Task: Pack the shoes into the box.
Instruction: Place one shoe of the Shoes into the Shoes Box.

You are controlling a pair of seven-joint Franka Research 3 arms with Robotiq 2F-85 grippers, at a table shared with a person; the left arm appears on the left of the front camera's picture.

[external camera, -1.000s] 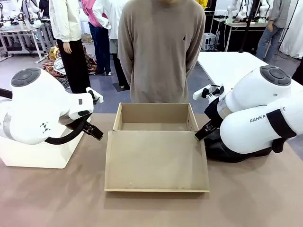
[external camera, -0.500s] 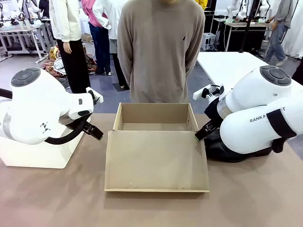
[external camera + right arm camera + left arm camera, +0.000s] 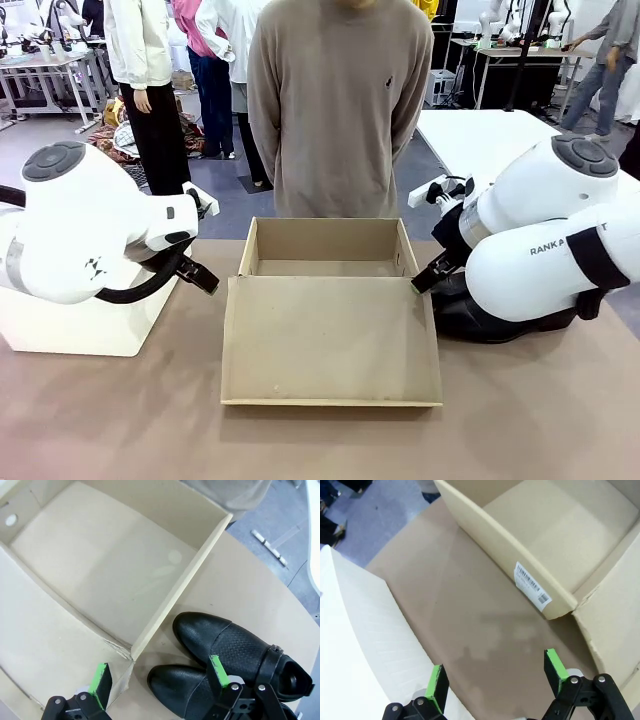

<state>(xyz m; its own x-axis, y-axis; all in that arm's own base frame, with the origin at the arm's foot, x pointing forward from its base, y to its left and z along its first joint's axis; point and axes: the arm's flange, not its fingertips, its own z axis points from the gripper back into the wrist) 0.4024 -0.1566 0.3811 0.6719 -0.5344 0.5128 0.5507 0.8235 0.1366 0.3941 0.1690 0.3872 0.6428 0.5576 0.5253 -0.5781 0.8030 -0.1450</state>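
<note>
We hold our left fingers (image 3: 438, 685) and right fingers (image 3: 218, 671) wide apart, gripping nothing. The box (image 3: 325, 262) sits open on the desk (image 3: 120, 420); the shoes (image 3: 225, 647) lie just outside its right wall.

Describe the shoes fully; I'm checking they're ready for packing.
The pair of black leather dress shoes lies side by side on the brown table, close beside a side wall of the open cardboard box. Toes are smooth and glossy; one shows a textured panel and buckled strap. The open right claw hovers above, empty.
</note>
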